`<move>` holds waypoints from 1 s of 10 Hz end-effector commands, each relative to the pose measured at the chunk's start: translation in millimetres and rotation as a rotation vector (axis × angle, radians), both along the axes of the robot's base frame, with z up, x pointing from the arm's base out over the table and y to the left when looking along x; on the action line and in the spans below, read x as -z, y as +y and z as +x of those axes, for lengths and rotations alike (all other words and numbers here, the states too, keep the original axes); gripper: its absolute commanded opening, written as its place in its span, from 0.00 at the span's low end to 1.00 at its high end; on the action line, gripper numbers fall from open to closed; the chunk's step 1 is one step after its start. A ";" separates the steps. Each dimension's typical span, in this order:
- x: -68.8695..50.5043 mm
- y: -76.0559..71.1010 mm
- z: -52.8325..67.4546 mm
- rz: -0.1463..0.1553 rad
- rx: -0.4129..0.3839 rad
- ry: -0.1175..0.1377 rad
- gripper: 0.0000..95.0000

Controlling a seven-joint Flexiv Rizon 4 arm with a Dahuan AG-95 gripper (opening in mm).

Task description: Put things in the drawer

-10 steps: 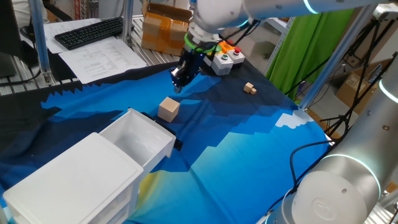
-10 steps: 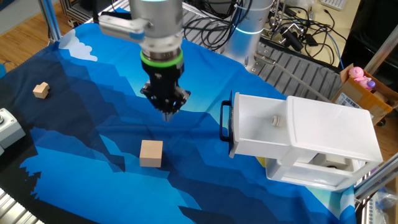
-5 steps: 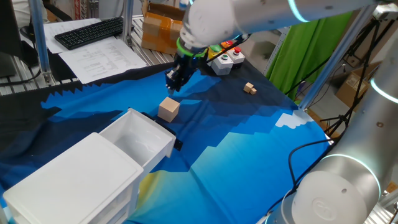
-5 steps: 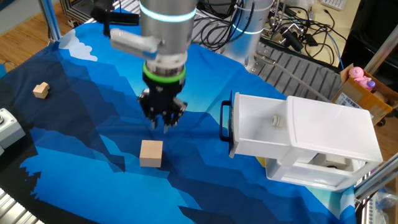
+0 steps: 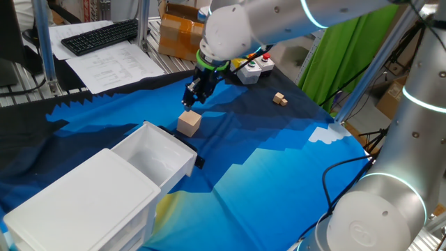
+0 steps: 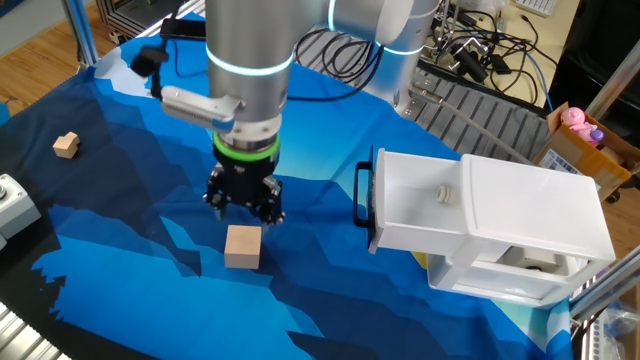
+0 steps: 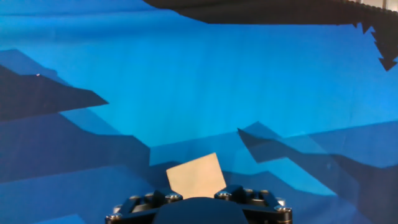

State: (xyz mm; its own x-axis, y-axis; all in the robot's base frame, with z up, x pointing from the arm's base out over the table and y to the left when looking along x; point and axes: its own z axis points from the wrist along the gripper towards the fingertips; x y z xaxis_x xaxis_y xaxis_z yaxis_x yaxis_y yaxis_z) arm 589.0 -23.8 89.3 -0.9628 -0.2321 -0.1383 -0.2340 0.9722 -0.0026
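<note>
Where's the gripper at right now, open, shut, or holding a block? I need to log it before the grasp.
Gripper: holding nothing, above the wooden cube and apart from it; partly open.

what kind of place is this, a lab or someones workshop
Most likely a robotics lab: a keyboard and printed papers sit on a metal-framed bench, tangled cables lie behind the table, and a push-button control box stands by the arm.

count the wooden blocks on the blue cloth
2. The big block lies under the jaws, near the open drawer. The small block lies far off, near the button box. More may be hidden.
</note>
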 end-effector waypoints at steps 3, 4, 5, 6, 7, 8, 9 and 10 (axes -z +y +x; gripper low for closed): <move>21.3 1.0 -0.9 -0.003 -0.004 -0.002 0.80; 31.8 0.6 -0.5 -0.001 -0.004 -0.006 0.80; 38.3 -0.2 0.8 0.001 -0.004 -0.008 0.80; 45.9 -2.3 4.1 0.004 -0.003 -0.014 0.80; 49.6 -4.1 6.7 0.003 -0.003 -0.016 0.80; 49.2 -4.0 7.1 0.010 -0.003 -0.014 0.80; 49.3 -3.7 7.0 0.020 -0.004 0.000 0.00; 48.7 -2.2 6.9 0.028 0.000 0.016 0.00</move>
State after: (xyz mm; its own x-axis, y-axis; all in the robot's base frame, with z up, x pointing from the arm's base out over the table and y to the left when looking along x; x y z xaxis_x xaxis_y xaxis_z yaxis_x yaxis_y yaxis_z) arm 593.5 -26.8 41.5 -0.9644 -0.2287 -0.1325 -0.2342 0.9718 0.0275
